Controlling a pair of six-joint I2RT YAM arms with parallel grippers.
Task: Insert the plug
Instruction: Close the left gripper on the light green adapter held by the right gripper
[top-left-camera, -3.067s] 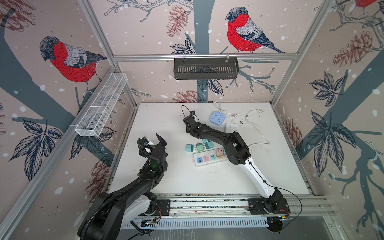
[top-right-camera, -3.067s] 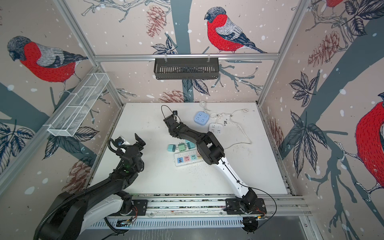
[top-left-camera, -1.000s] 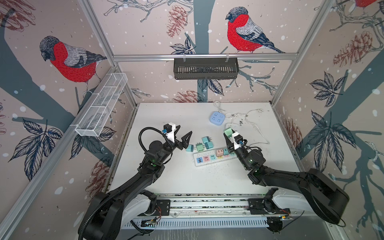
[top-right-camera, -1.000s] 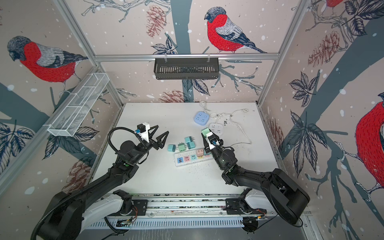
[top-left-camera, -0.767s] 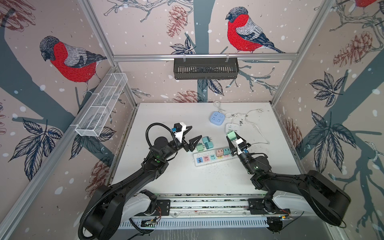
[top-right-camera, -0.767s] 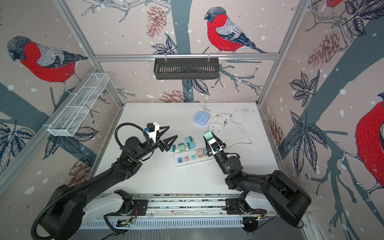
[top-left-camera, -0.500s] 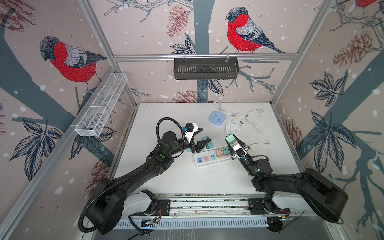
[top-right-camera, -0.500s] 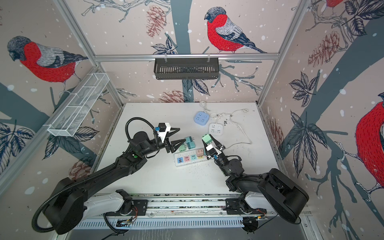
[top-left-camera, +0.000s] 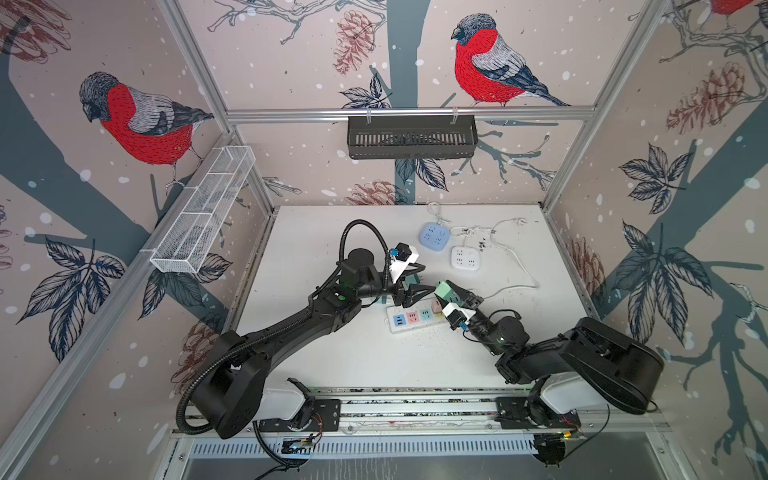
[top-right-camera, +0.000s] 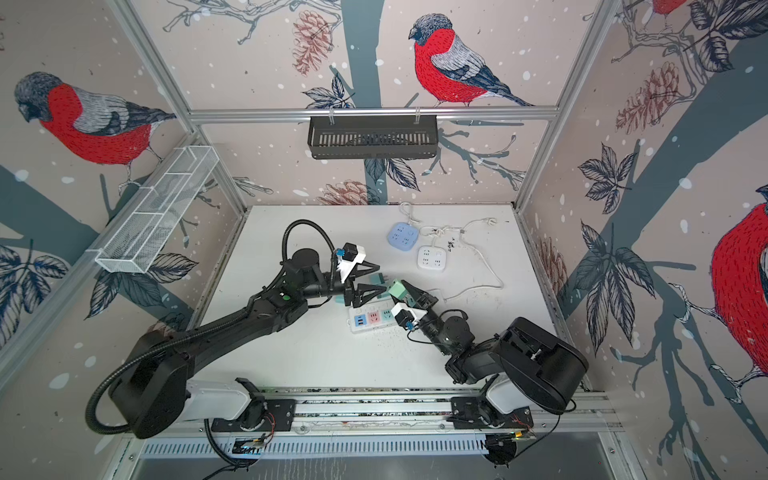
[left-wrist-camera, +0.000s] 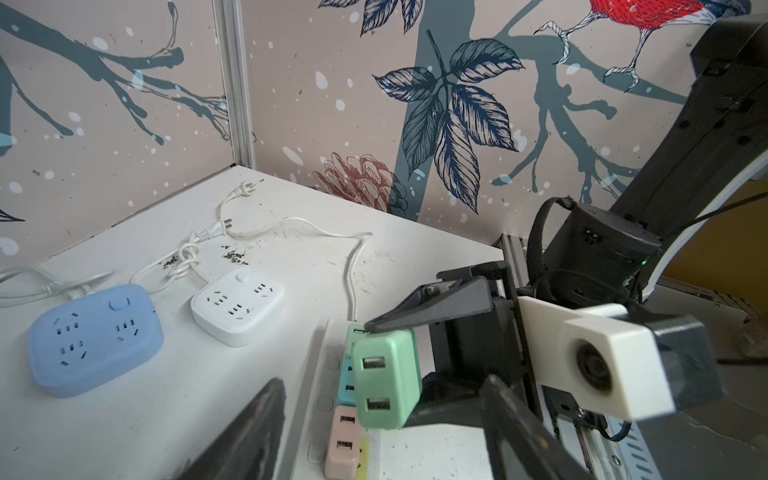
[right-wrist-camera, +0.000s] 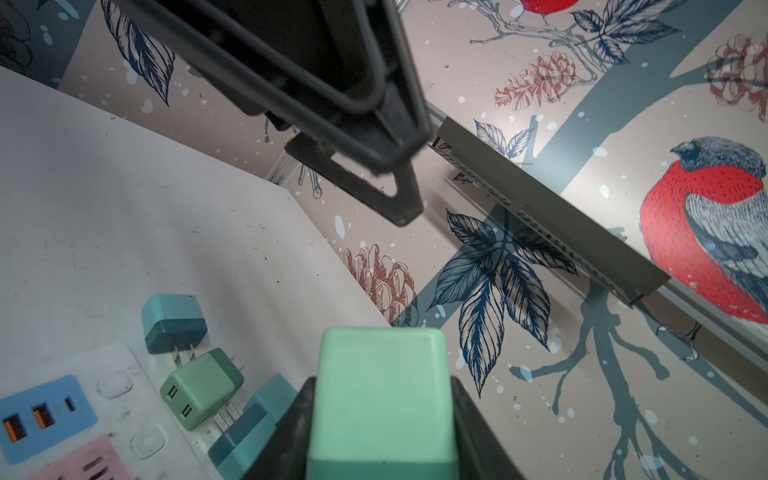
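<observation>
Item, nearest: power strip (top-left-camera: 409, 320), white, lying flat on the desk (top-left-camera: 374, 361) between the two arms, with blue, pink and teal faces showing in both top views. A pink block (left-wrist-camera: 343, 440) and two more in a row stand toward its right end, seemingly chargers already seated, though this cannot be confirmed. Item: right gripper (top-left-camera: 457, 296), reaching in over that end of the strip and pinching the green plug (top-left-camera: 444, 289) by two opposite sides. The plug is held clear above the strip, apart from it, and its prongs are hidden in every view. Item: left gripper (top-left-camera: 427, 277), just beside the plug on the opposite side, jaws spread with nothing between them. Whether its lower finger touches the plug cannot be told. Item: loose plugs (right-wrist-camera: 199, 386), two teal and one green, lying on the desk just behind the strip. Item: white socket block (top-left-camera: 464, 257) and blue socket block (top-left-camera: 434, 236), farther back and near each other, with white cords (top-left-camera: 515, 257) trailing toward the rear. Item, farthest: black basket (top-left-camera: 411, 135) on the back wall and white wire basket (top-left-camera: 203, 212) on the left wall. Status, as judged: the plug is grasped and brought over the strip, but insertion is not yet done. Left to do: turn the prongs down over a free socket, lower, press home, release.
</observation>
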